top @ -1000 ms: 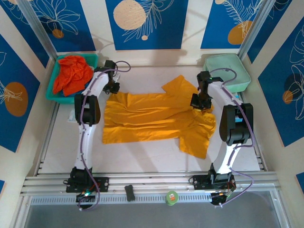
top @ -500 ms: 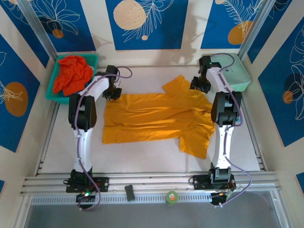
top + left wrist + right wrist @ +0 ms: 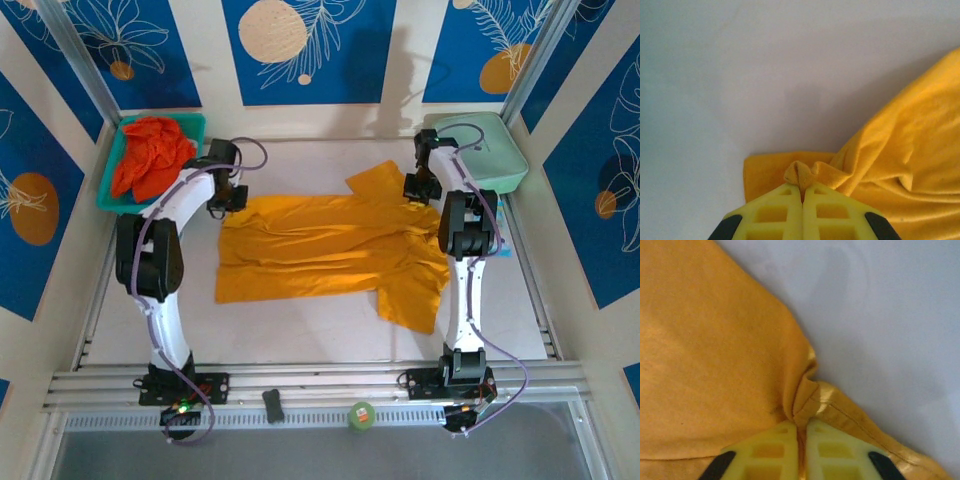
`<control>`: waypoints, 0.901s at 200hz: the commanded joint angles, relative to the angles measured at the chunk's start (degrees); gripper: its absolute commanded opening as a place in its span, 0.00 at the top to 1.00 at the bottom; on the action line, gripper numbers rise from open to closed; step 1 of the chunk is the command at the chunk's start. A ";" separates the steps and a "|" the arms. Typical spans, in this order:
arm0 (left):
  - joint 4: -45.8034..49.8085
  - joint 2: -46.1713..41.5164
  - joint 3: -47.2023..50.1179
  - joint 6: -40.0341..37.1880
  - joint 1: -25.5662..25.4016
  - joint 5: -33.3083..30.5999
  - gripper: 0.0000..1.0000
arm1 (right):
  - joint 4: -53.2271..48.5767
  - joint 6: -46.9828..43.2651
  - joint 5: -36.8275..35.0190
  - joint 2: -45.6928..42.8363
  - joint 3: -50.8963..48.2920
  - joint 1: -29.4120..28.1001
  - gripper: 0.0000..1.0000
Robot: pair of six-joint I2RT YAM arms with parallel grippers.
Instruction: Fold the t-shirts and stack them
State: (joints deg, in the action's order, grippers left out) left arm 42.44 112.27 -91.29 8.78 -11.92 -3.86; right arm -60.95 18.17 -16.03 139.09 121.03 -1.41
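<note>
The yellow-orange t-shirt (image 3: 330, 250) lies spread across the middle of the white table, one sleeve pointing toward the near right. My left gripper (image 3: 230, 197) sits at its far left corner, and in the left wrist view it (image 3: 802, 187) is shut on a small pinch of the yellow cloth (image 3: 900, 150). My right gripper (image 3: 418, 190) is at the far right edge of the shirt, below the raised sleeve. In the right wrist view it (image 3: 801, 424) is shut on a fold of the hemmed edge (image 3: 720, 360). The red-orange t-shirt (image 3: 150, 158) lies bunched in the basket.
The teal basket (image 3: 108, 195) stands at the far left corner and a mint-green case (image 3: 490, 150) at the far right. A green tape roll (image 3: 361, 415) and a small black object (image 3: 273, 405) rest on the front rail. Bare table lies in front of the shirt.
The right gripper left the shirt's right side, moved to the far right edge and shut on the hem. The left gripper shut on the far left corner and rose.
</note>
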 commanded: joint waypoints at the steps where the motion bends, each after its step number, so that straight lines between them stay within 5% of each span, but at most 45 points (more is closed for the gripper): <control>1: -1.19 -4.09 3.08 1.77 -0.42 0.12 1.00 | -0.79 2.34 2.09 -3.61 -9.56 -0.80 0.99; 40: -1.31 -5.44 5.63 1.02 -0.36 -2.35 1.00 | 3.34 4.93 2.59 -13.39 -24.06 -3.36 0.99; 74: -0.71 -5.17 5.94 0.23 -0.33 -4.15 1.00 | 1.64 5.56 1.15 -18.09 -27.05 -5.00 0.78; 114: -0.14 -6.05 6.36 -0.25 -0.37 -5.37 1.00 | -1.71 4.12 -3.46 -21.30 -19.34 -3.42 0.51; 180: -0.88 -5.52 5.97 0.36 -0.33 -3.66 1.00 | -1.81 -6.54 2.57 -5.38 3.07 -0.48 0.58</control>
State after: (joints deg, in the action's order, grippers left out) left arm 41.30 108.07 -85.54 8.95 -11.92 -7.97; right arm -60.86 16.99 -16.91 125.73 117.82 -1.91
